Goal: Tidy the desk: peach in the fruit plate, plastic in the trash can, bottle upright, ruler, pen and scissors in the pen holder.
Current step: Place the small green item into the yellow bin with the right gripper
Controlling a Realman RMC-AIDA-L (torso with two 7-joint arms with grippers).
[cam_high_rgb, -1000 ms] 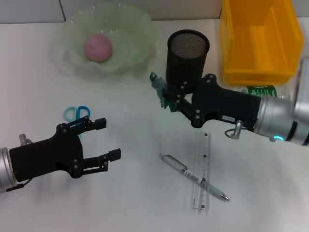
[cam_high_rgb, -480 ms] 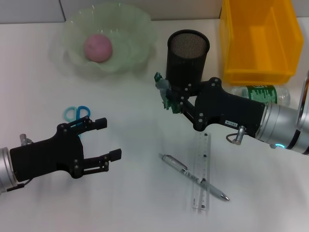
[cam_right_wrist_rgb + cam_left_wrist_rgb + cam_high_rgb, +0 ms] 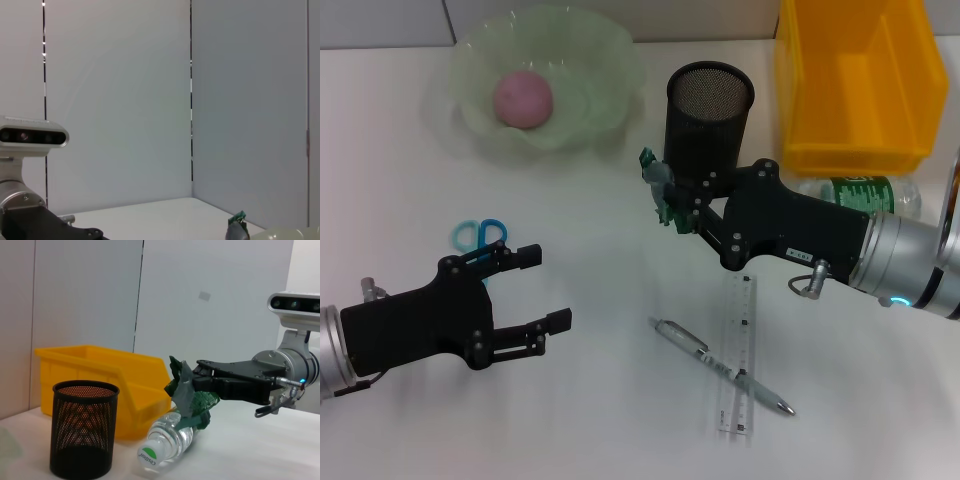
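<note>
Place: robot test lab | Evidence: plain white bench, bare grey panel walls, yellow bin, staged desk props

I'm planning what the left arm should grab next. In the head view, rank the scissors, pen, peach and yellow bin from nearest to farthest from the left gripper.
From the left gripper, open and low on the robot's left:
1. Scissors, right beside its upper finger.
2. Pen, to its right, lying across the ruler.
3. Peach, in the fruit plate at the back.
4. Yellow bin, far back right.

Pink peach — yellow bin — black mesh holder
</note>
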